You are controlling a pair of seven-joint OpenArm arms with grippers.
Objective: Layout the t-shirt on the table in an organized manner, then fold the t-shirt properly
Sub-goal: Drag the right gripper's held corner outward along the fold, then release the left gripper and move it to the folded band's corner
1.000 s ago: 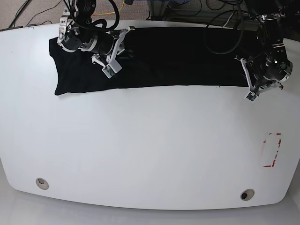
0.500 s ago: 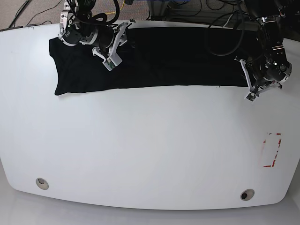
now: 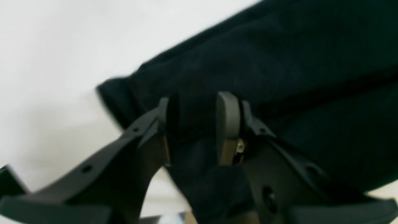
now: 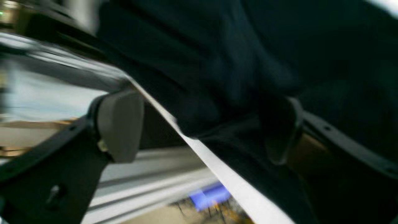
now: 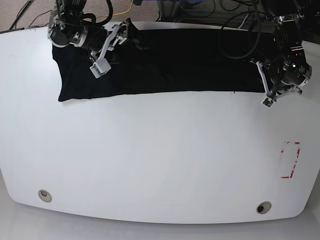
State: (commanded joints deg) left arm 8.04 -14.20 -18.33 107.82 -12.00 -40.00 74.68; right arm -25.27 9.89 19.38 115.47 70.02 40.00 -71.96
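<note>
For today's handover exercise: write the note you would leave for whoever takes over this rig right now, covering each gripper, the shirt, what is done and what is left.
Left gripper: partly open over the t-shirt's end.
Right gripper: open over the shirt at the table's far edge, gripping nothing.
Shirt: a long flat band along the far edge.
Done: spread out, apparently folded lengthwise.
Left: the crosswise folds.
</note>
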